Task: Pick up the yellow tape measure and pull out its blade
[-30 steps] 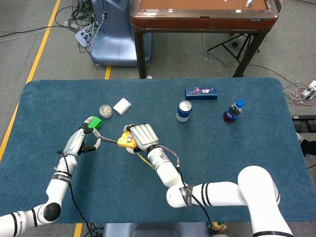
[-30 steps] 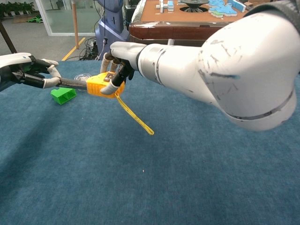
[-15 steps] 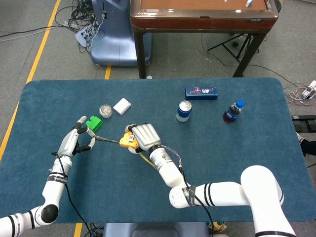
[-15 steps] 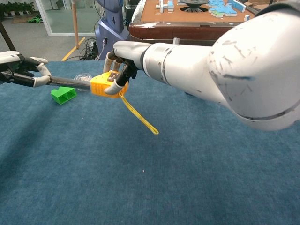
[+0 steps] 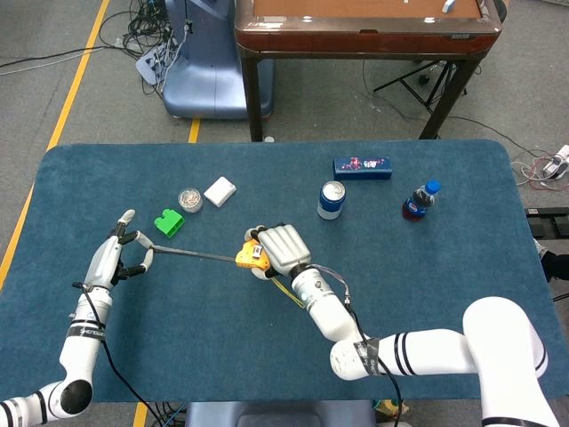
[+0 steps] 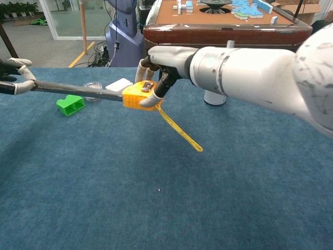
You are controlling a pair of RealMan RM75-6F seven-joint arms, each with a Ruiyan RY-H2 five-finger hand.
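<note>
My right hand (image 5: pixel 283 249) (image 6: pixel 162 63) grips the yellow tape measure (image 5: pixel 252 258) (image 6: pixel 138 97) above the blue table. Its dark blade (image 5: pixel 191 254) (image 6: pixel 78 92) runs out leftward to my left hand (image 5: pixel 116 259) (image 6: pixel 14 78), which pinches the blade's end. A yellow wrist strap (image 6: pixel 179 131) dangles from the case. In the chest view the left hand sits at the far left edge, partly cut off.
A green block (image 5: pixel 168 221) (image 6: pixel 71 104), a small round tin (image 5: pixel 189 197) and a white box (image 5: pixel 220 190) lie behind the blade. A can (image 5: pixel 332 199), a dark blue box (image 5: pixel 362 167) and a bottle (image 5: pixel 419 201) stand at the back right. A wooden table (image 5: pixel 364 27) stands beyond.
The hands moved apart: right hand with the case shifted right, left hand shifted left. The blade drawn out between them is now much longer.
</note>
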